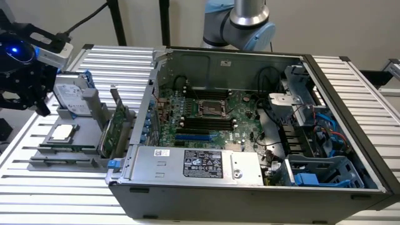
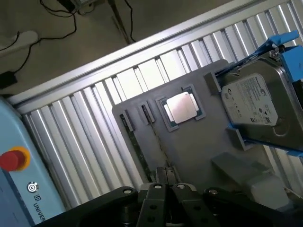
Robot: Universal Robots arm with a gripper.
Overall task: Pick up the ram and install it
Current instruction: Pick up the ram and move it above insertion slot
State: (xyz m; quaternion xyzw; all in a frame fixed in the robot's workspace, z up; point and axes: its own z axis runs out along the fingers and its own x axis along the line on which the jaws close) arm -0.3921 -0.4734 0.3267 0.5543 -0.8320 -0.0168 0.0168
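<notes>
Tray: CPU, hard drive, ram on edge in slot.
Case: motherboard inside.
Gripper: fingers closed together, over tray near ram.

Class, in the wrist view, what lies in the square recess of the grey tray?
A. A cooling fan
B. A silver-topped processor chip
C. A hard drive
B: the silver-topped processor chip lies flat in the square recess of the grey tray; the hard drive stands beside it.

A slatted aluminium table is set before a plain pale wall, evenly lit, and a white power strip is left on the dull brown floor.
</notes>
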